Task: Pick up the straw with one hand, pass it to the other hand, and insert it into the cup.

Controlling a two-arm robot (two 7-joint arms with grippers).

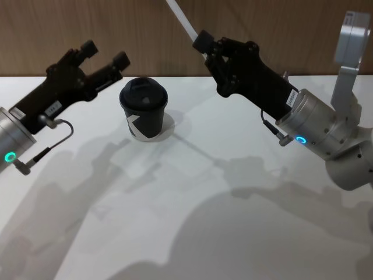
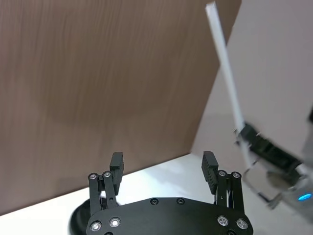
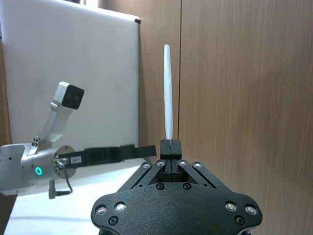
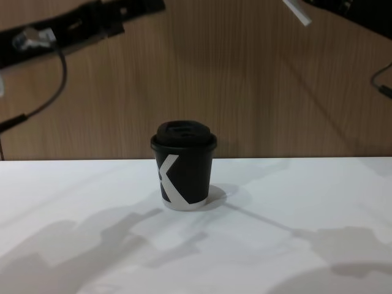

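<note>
The black cup [image 1: 144, 108] with its domed lid stands upright on the white table, also seen in the chest view [image 4: 182, 165]. My right gripper [image 1: 204, 42] hangs in the air to the cup's right and above it, shut on the white straw [image 1: 182, 17]. The straw slants up and away past the top edge of the head view. In the right wrist view the straw [image 3: 168, 93] rises straight out of the shut right gripper [image 3: 170, 147]. My left gripper [image 1: 105, 53] is open and holds nothing, raised just left of the cup. Its fingers [image 2: 116, 161] point toward the straw [image 2: 227, 73].
A wood-panelled wall [image 1: 140, 29] runs close behind the table [image 1: 192, 221]. The cup's lid edge [image 2: 78, 220] shows under the left gripper in the left wrist view. A white panel [image 3: 93, 73] leans against the wall.
</note>
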